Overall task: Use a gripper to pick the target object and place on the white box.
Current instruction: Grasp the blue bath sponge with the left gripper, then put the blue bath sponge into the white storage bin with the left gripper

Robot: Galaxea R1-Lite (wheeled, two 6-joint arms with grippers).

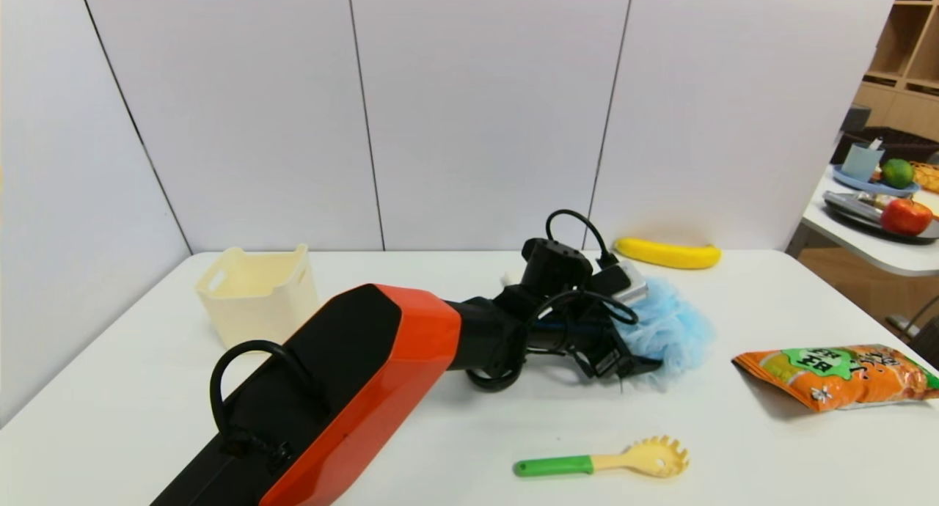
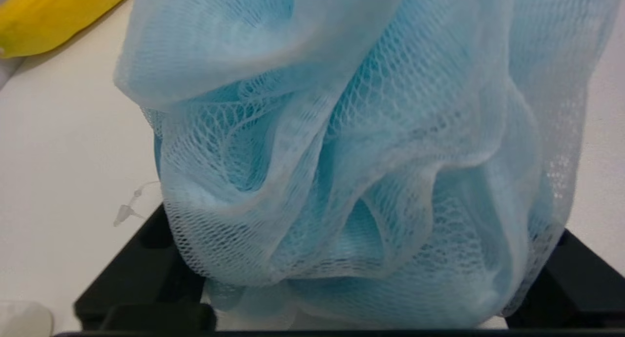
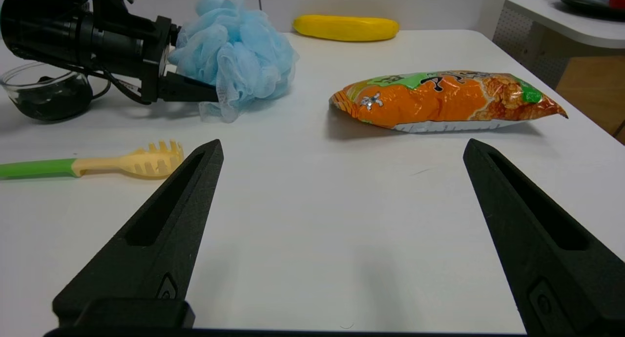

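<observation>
Blue pouf: the mesh ball (image 1: pixel 671 330) sits on the table (image 1: pixel 440 447), right of centre in the head view, in front of the banana (image 1: pixel 667 253) and left of the snack packet (image 1: pixel 843 378).
Left hand: at work, at the pouf's left side (image 1: pixel 640 337); its fingers stand wide apart with the mesh bulging between them. I judge it released, around the pouf rather than clenched on it.
Pouf from hand: directly ahead of the palm, towards the robot's right; the near finger lies low along the ball's near side.
Long axis: none to speak of, as the pouf is a loose round ruffle. The approach matters more than any turn of the wrist.
Nearer arm: the left, already reaching across the table.
Right hand: parked over the near part of the table (image 3: pixel 344 144), fingers spread, nothing between them.
White box: the cream bin (image 1: pixel 257 319) stands far over to the left, upright, well apart from the pouf.
Coming move: probably close on the mesh, lift, then carry it leftwards to the box.
Risk: soft folds may squash or slip out if the fingers catch only the outer frill.
</observation>
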